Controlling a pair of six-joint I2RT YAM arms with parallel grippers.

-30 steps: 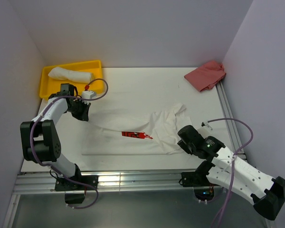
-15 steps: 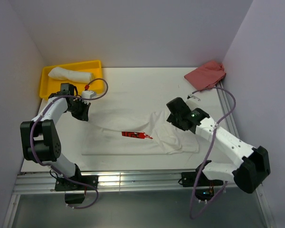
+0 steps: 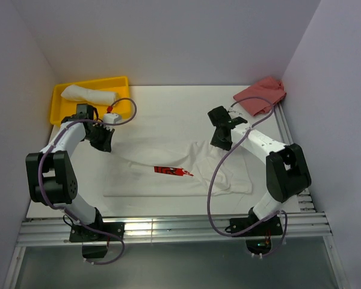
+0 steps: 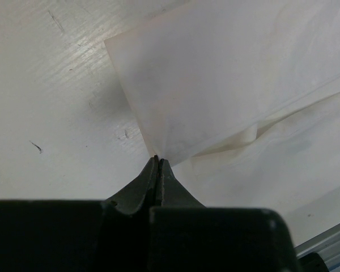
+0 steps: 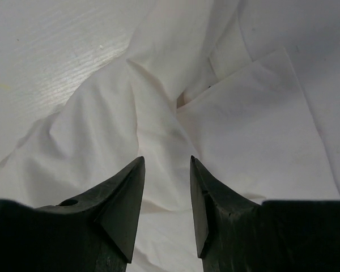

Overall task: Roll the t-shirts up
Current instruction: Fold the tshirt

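While the left gripper (image 3: pixel 103 139) has its jaws pressed tight together on the left edge of the shirt (image 3: pixel 168 183), the right gripper (image 3: pixel 220 142) sits with its jaws spread and nothing between them. The left wrist cam shows the fingertips (image 4: pixel 152 177) nipping a folded corner of the white fabric. From above, that corner looks pulled out to a point towards the gripper. The shirt lies mostly flat mid-table (image 3: pixel 168 108), red print (image 3: pixel 173 171) face up, but its right side is bunched into wrinkles. That's where the right gripper is, over the rumpled upper right part, fingers (image 5: pixel 122 198) pointing at the folds. Can't tell if they touch the cloth. Back left there's a yellow tray (image 3: pixel 121 90) with a rolled shirt (image 3: pixel 89 94) in it. A red cloth (image 3: pixel 262 95) lies crumpled in the back right corner, well apart from the shirt.
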